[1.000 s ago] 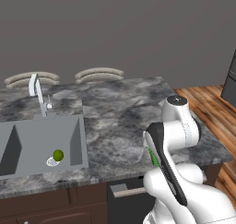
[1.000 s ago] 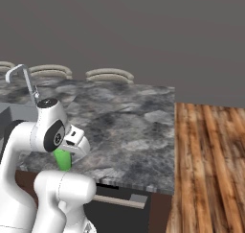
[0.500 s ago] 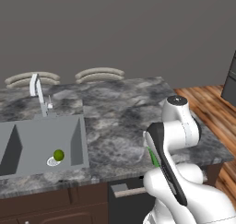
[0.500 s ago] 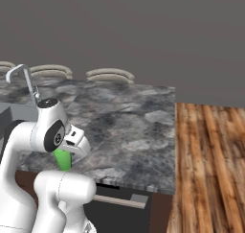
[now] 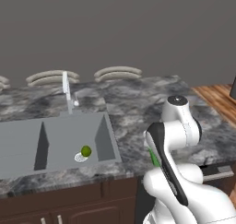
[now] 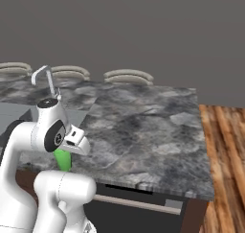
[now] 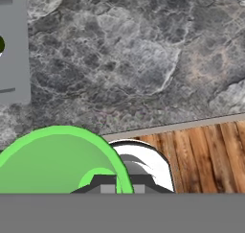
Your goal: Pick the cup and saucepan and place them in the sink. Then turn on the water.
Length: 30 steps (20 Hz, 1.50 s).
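While the white arm folds back low over its own base at the front edge of the grey marbled worktop (image 5: 133, 103), its hand points down, tucked between the elbow and the body. Closed on the cup (image 7: 57, 160), the claw (image 7: 119, 184) grips the rim of the bright green tumbler, whose mouth opens just beside the finger tips in the hand view. From the right base view the cup (image 6: 62, 159) hangs below the wrist. Well to the left lies the sink (image 5: 55, 138), a small yellow-green ball (image 5: 85, 150) beside its drain.
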### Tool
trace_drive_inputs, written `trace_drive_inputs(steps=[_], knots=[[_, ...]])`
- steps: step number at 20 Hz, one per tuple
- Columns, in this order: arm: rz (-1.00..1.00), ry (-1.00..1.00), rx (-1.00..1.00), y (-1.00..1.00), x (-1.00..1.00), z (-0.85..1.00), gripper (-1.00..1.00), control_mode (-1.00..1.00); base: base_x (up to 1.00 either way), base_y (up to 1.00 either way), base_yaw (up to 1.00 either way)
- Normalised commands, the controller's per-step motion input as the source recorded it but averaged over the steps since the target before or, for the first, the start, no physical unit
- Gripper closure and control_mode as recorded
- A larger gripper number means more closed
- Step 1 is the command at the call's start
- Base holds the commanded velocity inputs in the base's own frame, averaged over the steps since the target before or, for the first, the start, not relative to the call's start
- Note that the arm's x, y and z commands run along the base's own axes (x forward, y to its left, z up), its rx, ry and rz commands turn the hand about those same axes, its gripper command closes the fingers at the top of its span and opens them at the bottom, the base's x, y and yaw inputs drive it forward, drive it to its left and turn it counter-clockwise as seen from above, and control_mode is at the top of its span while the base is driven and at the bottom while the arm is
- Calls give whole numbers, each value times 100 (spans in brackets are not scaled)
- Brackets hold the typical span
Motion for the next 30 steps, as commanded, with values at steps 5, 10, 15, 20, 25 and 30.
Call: trace_drive_inputs(steps=[5,10,15,20,25,30], knots=[[0,0,0,0,0,0,100,100,-2,67,0],[0,0,0,0,0,0,100,100,0,72,0],[0,0,0,0,0,0,100,100,0,70,0],[0,0,0,0,0,0,100,100,0,64,0],[0,0,0,0,0,0,100,100,10,50,0],[0,0,0,0,0,0,100,100,28,7,0]])
